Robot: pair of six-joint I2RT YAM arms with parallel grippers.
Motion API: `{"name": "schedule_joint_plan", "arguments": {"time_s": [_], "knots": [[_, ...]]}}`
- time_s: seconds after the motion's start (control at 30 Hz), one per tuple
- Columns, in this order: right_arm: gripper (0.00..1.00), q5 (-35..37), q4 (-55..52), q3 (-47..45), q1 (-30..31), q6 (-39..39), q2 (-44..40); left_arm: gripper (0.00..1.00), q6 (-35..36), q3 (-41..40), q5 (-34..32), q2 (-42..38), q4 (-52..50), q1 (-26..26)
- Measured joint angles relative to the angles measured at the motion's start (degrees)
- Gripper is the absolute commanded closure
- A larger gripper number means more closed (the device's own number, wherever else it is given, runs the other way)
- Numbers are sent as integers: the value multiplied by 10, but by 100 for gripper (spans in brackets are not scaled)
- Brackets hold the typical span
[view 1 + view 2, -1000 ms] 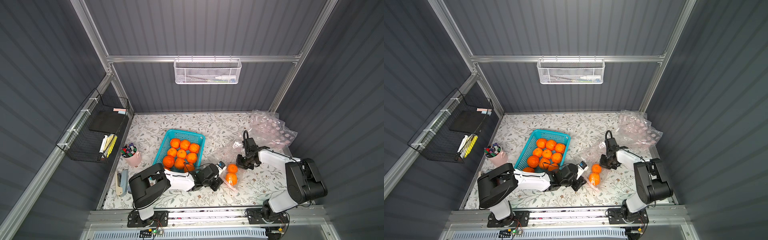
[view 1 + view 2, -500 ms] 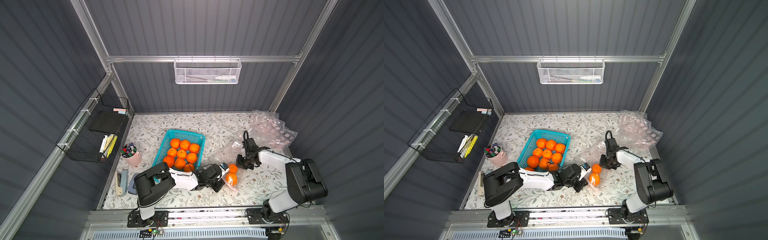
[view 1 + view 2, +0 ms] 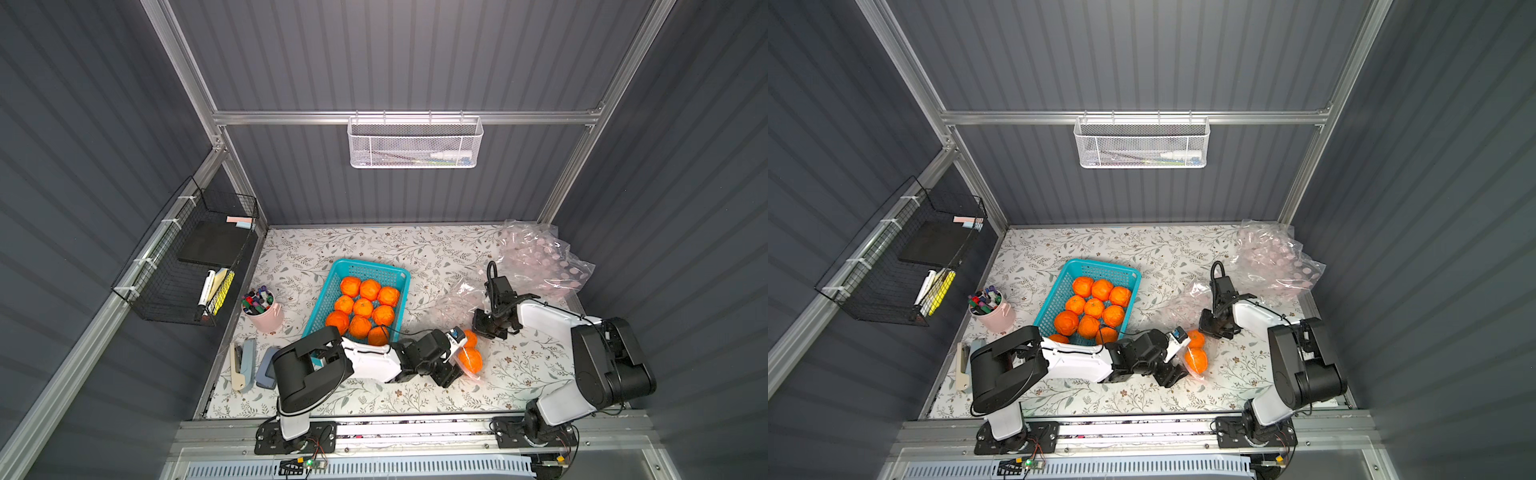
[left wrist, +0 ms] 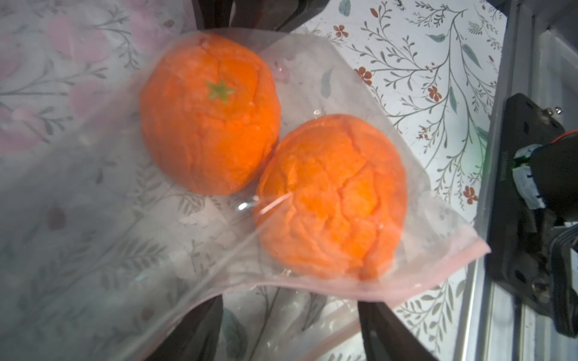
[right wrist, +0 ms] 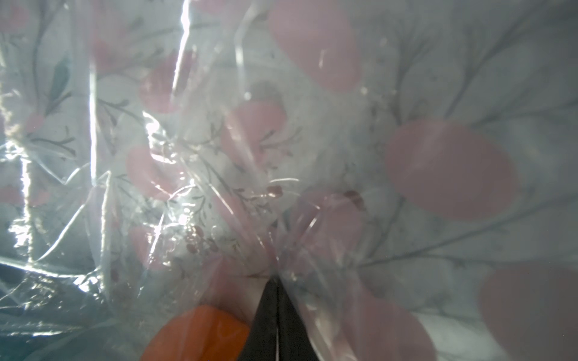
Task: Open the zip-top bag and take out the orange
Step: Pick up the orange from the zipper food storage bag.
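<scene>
The clear, pink-edged zip-top bag [image 4: 93, 250] lies on the floral table [image 4: 438, 78], two touching oranges [image 4: 209, 115] inside

Both top views are bright and evenly lit from overhead, sharp across the bench [image 3: 415, 257], with only soft, short shadows and walls [image 3: 415, 62] splaying outward toward the edges. The left wrist view is soft-focused, its oranges [image 4: 209, 112] glowing slightly overexposed. The right wrist view is hazy, white glare streaking the crumpled bag [image 5: 162, 175].

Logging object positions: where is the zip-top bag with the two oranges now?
In both top views the zip-top bag lies near the front of the table, between the left gripper and right gripper, right of the teal basket.
</scene>
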Motion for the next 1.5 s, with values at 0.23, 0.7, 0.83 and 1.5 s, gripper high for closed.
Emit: {"name": "schedule_joint_plan", "arguments": {"time_s": [0.23, 0.7, 0.83, 1.5], "knots": [[92, 0, 2, 0, 0, 0, 0, 20, 10, 29, -4, 18, 3, -2], [92, 1, 4, 0, 2, 0, 0, 16, 15, 81, 24, 63, 18, -2], [92, 1, 4, 0, 2, 0, 0, 17, 15, 92, 31, 78, 21, -2], [92, 2, 5, 0, 4, 0, 0, 57, -1, 84, 36, 82, 45, -3]]}}
